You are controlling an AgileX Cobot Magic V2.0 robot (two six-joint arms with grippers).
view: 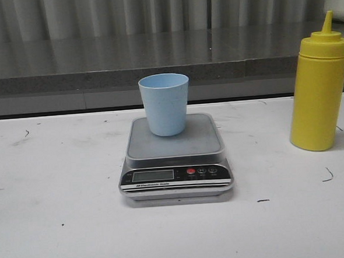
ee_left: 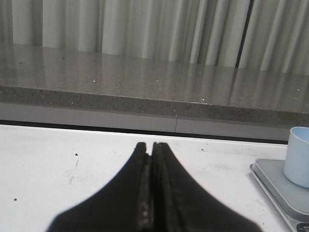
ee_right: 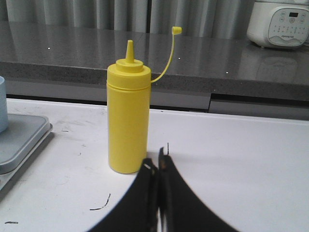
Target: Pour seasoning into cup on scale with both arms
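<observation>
A pale blue cup [view: 165, 103] stands upright on the steel platform of the silver scale [view: 175, 158] in the table's middle. The yellow seasoning bottle [view: 319, 89] stands upright to the right of the scale, its tethered nozzle cap hanging off. Neither gripper shows in the front view. My left gripper [ee_left: 151, 146] is shut and empty, well above the table left of the scale [ee_left: 275, 186] and cup [ee_left: 298, 156]. My right gripper [ee_right: 156, 162] is shut and empty, well back from the bottle [ee_right: 127, 119], slightly to its right.
A grey stone counter [view: 98, 60] runs along the back behind the white table [view: 60, 217], with pleated curtains above it. A white rice cooker [ee_right: 280, 21] sits on the counter at the far right.
</observation>
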